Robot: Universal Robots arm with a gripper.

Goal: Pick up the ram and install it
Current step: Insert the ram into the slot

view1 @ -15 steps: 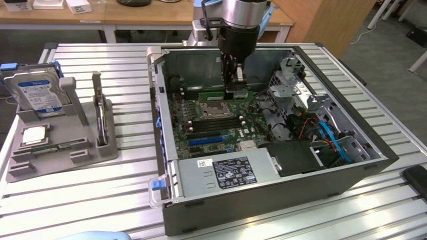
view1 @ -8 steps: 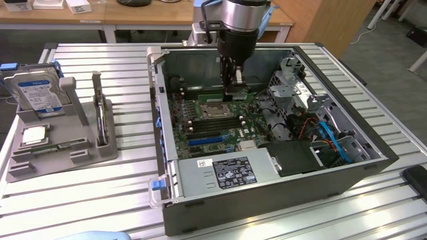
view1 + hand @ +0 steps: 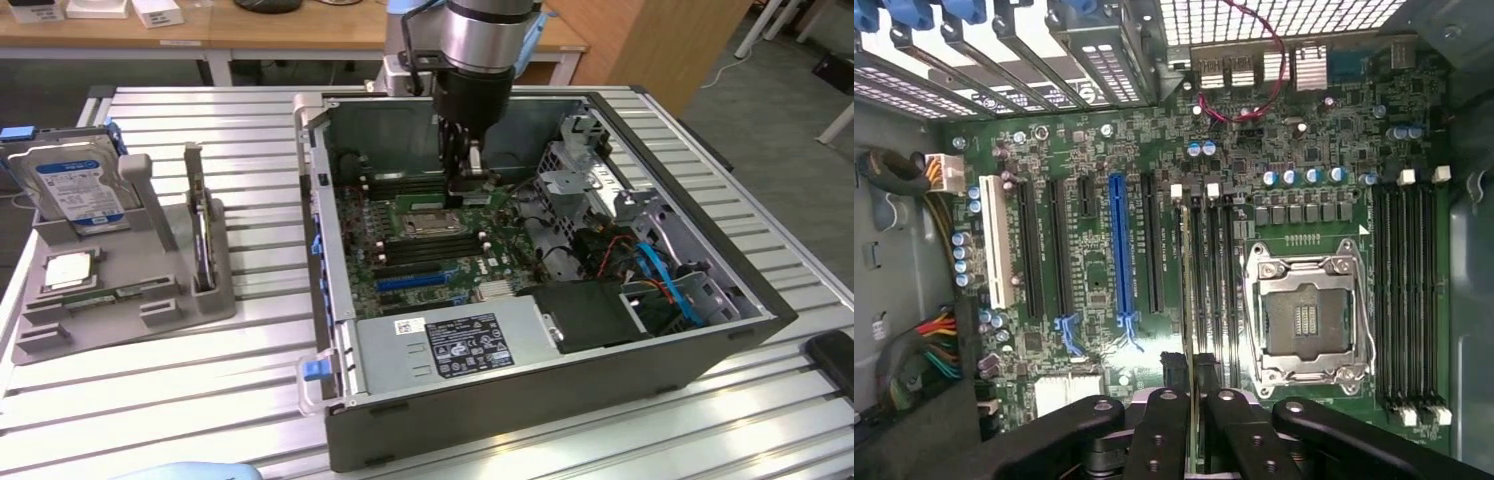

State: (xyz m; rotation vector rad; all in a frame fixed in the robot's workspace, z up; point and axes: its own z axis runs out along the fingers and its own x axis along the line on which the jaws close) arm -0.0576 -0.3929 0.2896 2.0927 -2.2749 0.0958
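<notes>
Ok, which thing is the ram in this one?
Look inside the open dark grey computer case, at the green motherboard beside the silver processor socket. The black tool grips a thin green circuit-board stick, seen edge-on over the empty black memory slots; nothing else there is held.

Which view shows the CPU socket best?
The wrist view: the CPU socket is seen square-on, with its metal frame and the contact area in its middle clear. In the exterior view it is a small silver square on the motherboard, seen at a slant, close by the gripper.
</notes>
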